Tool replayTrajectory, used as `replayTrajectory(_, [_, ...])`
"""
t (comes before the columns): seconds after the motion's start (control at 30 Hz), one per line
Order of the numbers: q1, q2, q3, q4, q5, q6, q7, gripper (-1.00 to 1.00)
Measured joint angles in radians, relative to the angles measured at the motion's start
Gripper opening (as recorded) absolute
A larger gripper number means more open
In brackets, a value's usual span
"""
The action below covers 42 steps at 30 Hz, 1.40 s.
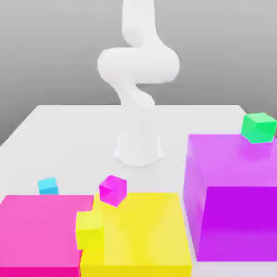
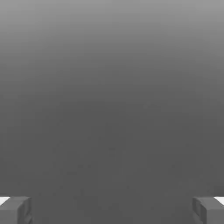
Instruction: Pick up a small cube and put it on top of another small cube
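The small cyan cube (image 1: 47, 185) rests on the white table just behind the big pink block (image 1: 38, 232), at the exterior view's left. A small magenta cube (image 1: 113, 190) sits at the back edge of the big yellow block (image 1: 140, 232). A small green cube (image 1: 258, 127) stands on the big purple block (image 1: 232, 184), at the exterior view's right. In the hand view my gripper (image 2: 112, 210) is open, its grey fingertips (image 2: 15, 210) far apart with only plain grey background between them.
A small yellow cube (image 1: 89, 230) sits where the pink and yellow blocks meet. The white arm (image 1: 138, 70) rises from its base (image 1: 139, 149) at the table's (image 1: 81, 135) middle back. The three big blocks line the front.
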Motion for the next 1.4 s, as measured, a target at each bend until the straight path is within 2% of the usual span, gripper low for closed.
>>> replayTrajectory(0.87, [-0.573, 0.475, 0.059, -0.353, 0.027, 0.343, 1.120, 0.00])
replayTrajectory(1.3, [-0.808, 0.712, 0.019, -0.528, -0.004, 0.514, 1.707, 0.00])
replayTrajectory(1.4, [-0.830, 0.799, 0.018, -0.533, -0.014, 0.582, 1.767, 0.00])
